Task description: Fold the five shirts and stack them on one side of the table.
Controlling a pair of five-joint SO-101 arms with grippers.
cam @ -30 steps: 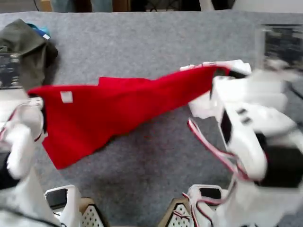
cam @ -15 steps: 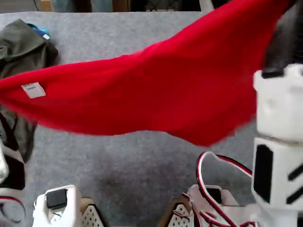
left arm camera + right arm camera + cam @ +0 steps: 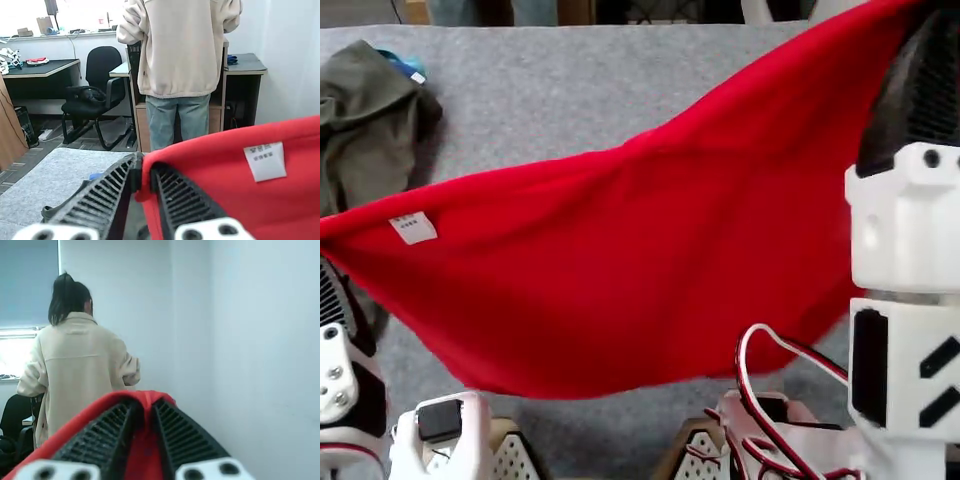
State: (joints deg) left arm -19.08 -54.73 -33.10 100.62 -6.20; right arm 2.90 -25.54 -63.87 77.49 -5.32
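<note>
A red shirt (image 3: 650, 260) hangs stretched in the air above the grey table (image 3: 570, 90), held at both ends. My left gripper (image 3: 145, 187) is shut on its left corner, close to the white label (image 3: 265, 160). My right gripper (image 3: 145, 412) is shut on the other red edge (image 3: 145, 440), raised high at the right (image 3: 920, 90). The label (image 3: 413, 228) also shows near the shirt's left tip in the high view. An olive-green shirt (image 3: 365, 110) lies crumpled at the table's far left with a bit of blue cloth (image 3: 405, 65) under it.
The arm bases (image 3: 450, 440) stand at the table's near edge. The right arm's white body (image 3: 905, 300) rises tall at the right. A person (image 3: 180, 55) stands with their back turned beyond the table's far side, beside a desk and an office chair (image 3: 100, 100).
Both arms lifted the red shirt off the table and spread it in the air. Since half a second ago its left end and lower edge have dropped a little.
</note>
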